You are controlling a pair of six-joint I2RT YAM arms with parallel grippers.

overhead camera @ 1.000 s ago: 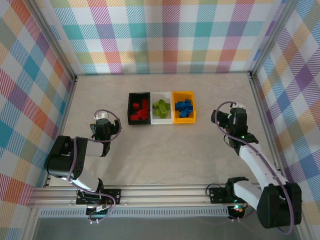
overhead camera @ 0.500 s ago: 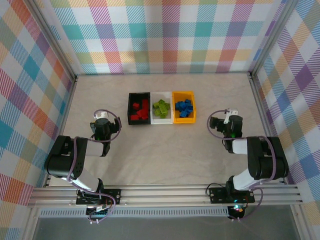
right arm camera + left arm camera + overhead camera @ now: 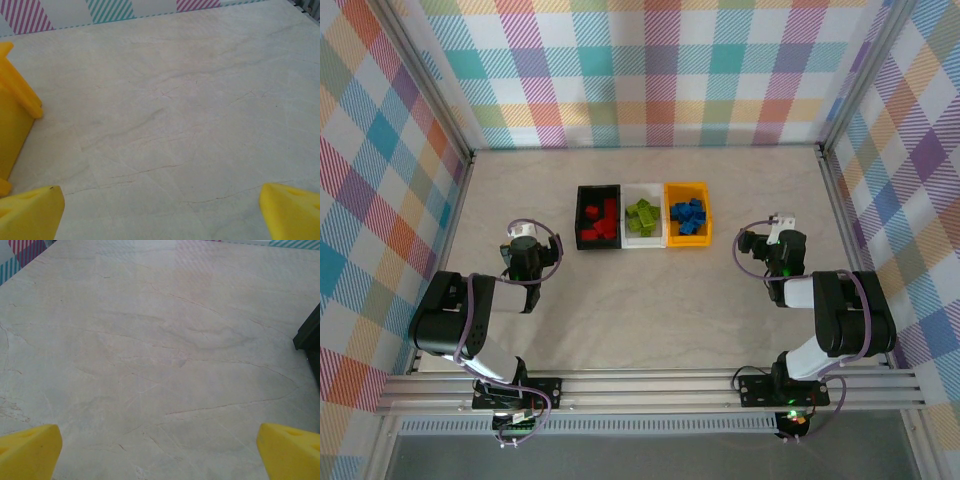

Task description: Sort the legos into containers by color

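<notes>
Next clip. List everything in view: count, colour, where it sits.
black bin: one, black, left end of the row at mid-table
white bin: one, white, middle of the row
orange-yellow bin: one, orange-yellow, right end of the row
red legos: several, red, in the black bin
green legos: several, lime green, in the white bin
blue legos: several, blue, in the orange-yellow bin
table: one, pale marbled, under everything
walls: three, pastel plaid, around the table
left pincer: one, yellow-tipped, open, left of the black bin
right pincer: one, yellow-tipped, open, right of the orange-yellow bin
</notes>
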